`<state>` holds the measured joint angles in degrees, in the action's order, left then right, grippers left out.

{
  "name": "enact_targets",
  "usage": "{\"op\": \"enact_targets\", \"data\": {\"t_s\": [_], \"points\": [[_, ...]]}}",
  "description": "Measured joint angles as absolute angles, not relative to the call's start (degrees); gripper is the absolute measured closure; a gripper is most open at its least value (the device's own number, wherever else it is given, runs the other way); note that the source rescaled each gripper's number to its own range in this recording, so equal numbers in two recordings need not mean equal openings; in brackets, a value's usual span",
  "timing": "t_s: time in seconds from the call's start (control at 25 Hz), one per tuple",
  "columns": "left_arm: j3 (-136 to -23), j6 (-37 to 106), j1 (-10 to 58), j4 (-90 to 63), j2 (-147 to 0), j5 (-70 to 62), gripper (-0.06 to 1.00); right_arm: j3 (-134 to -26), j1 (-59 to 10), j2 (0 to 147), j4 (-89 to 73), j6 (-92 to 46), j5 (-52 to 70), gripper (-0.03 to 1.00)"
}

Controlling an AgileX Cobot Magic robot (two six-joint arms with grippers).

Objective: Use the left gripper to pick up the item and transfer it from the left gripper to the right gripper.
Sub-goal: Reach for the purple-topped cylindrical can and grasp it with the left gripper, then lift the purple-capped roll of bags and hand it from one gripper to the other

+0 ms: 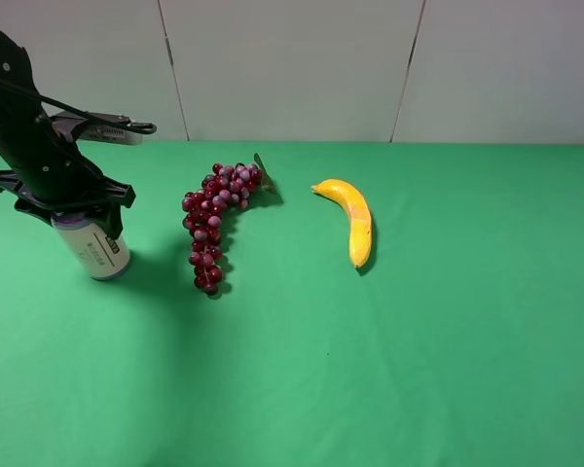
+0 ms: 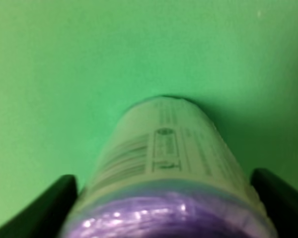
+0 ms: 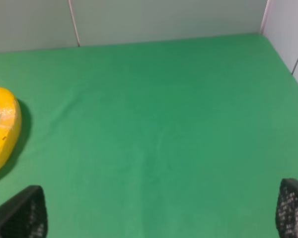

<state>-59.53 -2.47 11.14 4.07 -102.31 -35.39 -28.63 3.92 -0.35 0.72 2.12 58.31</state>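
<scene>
A table covered with a smooth green cloth (image 1: 419,370) is shown, backed by pale grey wall panels (image 1: 292,68) that are divided by thin dark vertical seams. A dark red grape bunch (image 1: 217,224) is laid near the middle of the back half of the cloth. A yellow banana (image 1: 350,219) is laid apart from it on the right side of the high view. The item (image 1: 95,248) is stood on end on the cloth, slightly tilted, to the left of the grape bunch and clear of it. Its purple top end is gripped by the left gripper (image 1: 73,216), and a soft shadow is cast toward the grapes. In the left wrist view the black fingers (image 2: 44,210) are seen pressed against both sides of the crinkly purple end, so the item is clamped between them. A green printed label is carried on the whitish wrapper: stripes like a barcode, a small round emblem and rows of fine print can be made out, but no word can be read through the blur. The right gripper (image 3: 156,213) is held over bare cloth beyond the banana from the grape bunch, its fingers spread wide apart with nothing between them.
</scene>
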Motion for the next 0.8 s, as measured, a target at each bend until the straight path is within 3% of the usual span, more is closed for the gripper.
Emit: {"op": "enact_targets", "data": {"t_s": [0.8], "points": [[-59.72, -2.47, 11.14, 4.08, -102.31, -35.53, 0.94, -28.63, 3.92, -0.35, 0.72, 2.12, 58.31, -0.03]]}}
